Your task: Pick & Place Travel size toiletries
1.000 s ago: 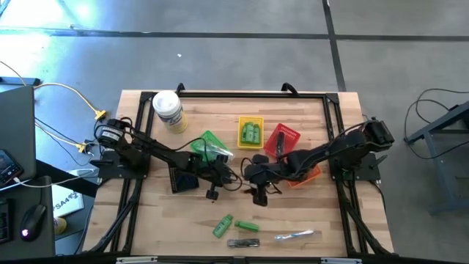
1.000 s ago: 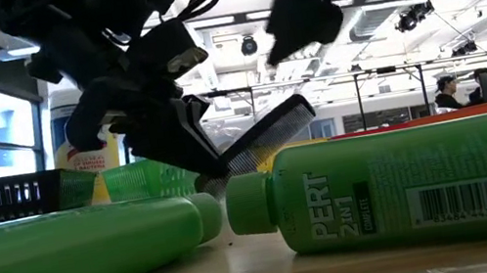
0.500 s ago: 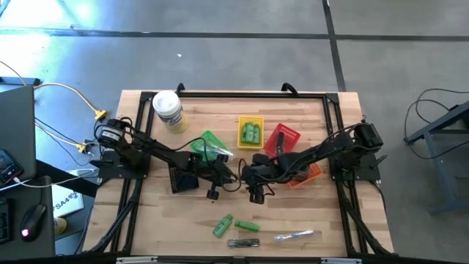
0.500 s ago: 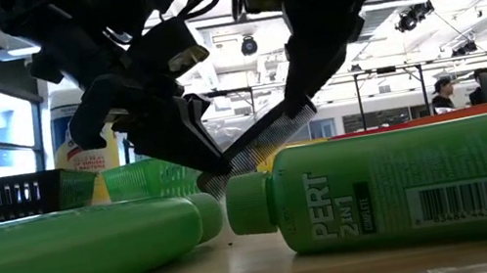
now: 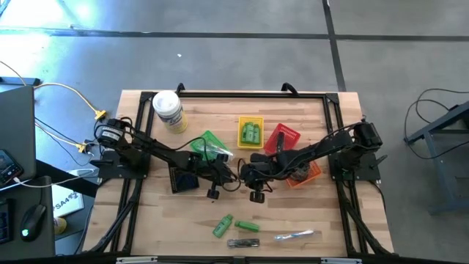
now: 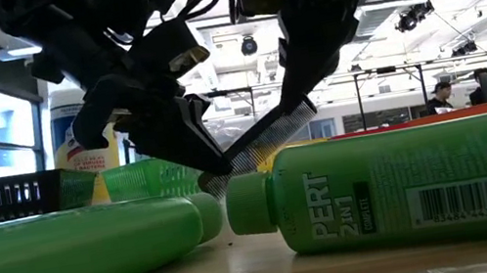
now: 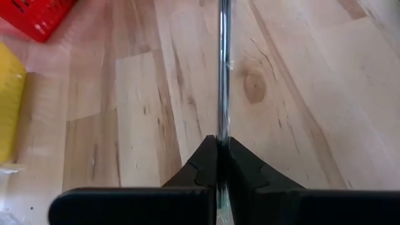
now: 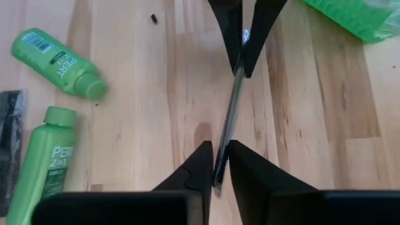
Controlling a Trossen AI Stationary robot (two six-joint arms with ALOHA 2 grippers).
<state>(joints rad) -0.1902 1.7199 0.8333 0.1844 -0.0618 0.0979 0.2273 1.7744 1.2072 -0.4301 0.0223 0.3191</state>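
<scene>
Comb (image 6: 264,140) pinched at opposite ends by left gripper (image 5: 223,175) and right gripper (image 5: 245,176) mid-table.

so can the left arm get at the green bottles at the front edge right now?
Probably not: the left gripper is shut on the comb, which the right gripper has also closed on. The green bottles lie unobstructed, but its fingers are occupied.

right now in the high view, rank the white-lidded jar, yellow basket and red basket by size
1. white-lidded jar
2 and 3. yellow basket and red basket: they look much alike, and the right arm covers part of the red one, so no ranking.
</scene>
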